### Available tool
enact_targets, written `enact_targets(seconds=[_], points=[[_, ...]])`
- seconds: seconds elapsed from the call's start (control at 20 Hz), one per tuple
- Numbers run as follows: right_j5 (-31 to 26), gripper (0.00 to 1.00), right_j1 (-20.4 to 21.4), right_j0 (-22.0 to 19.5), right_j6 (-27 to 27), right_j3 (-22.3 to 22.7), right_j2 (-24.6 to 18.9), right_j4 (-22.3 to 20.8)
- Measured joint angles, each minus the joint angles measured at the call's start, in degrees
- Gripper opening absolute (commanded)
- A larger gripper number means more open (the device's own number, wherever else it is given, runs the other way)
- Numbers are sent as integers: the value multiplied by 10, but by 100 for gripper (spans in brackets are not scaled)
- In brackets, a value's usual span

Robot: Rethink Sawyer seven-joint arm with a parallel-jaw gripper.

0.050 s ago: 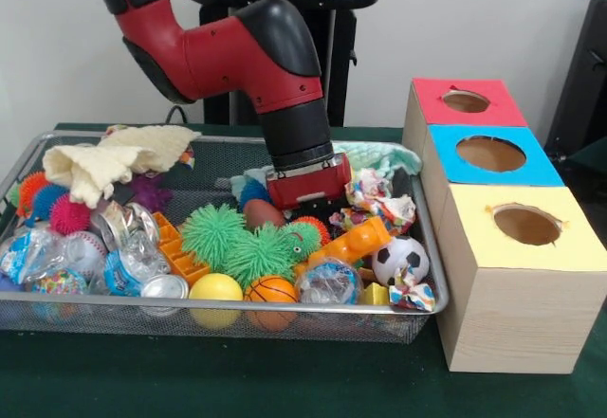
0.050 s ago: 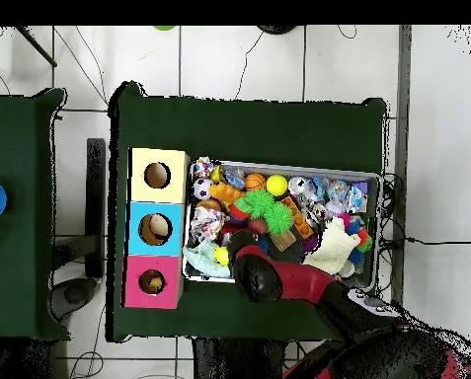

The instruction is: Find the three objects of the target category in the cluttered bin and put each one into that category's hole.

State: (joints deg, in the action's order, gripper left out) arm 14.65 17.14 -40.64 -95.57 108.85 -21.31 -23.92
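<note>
My gripper point(image 1: 305, 183) is lowered into the middle of the wire bin point(image 1: 432, 247); its tip is hidden among the toys, just above a brown ball point(image 1: 262, 214). Around it lie two green spiky balls point(image 1: 213, 233), a yellow ball point(image 1: 215, 288), a small basketball point(image 1: 273, 290), a soccer ball point(image 1: 400, 259) and an orange plastic toy point(image 1: 356, 244). Right of the bin stand three boxes with round holes on top: red point(image 1: 466, 101), blue point(image 1: 491, 154) and yellow point(image 1: 527, 225). From overhead, the arm point(image 2: 264, 276) covers the gripper at the bin's near side.
A cream cloth point(image 1: 109, 160) lies in the bin's back left corner, over pink and orange spiky balls point(image 1: 68, 214). Clear wrapped balls and foil point(image 1: 123, 247) fill the left front. Crumpled patterned paper point(image 1: 379, 200) sits at the right. A green cloth covers the table point(image 1: 237, 380).
</note>
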Motion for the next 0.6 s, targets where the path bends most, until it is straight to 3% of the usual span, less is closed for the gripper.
enact_targets(seconds=[0.25,0.3,0.45,0.6], points=[[-66,100,14,4,0,-39,8,4],[-135,100,25,13,0,-69,12,11],[-228,100,34,28,0,-107,19,19],[-383,100,38,58,0,-172,38,23]])
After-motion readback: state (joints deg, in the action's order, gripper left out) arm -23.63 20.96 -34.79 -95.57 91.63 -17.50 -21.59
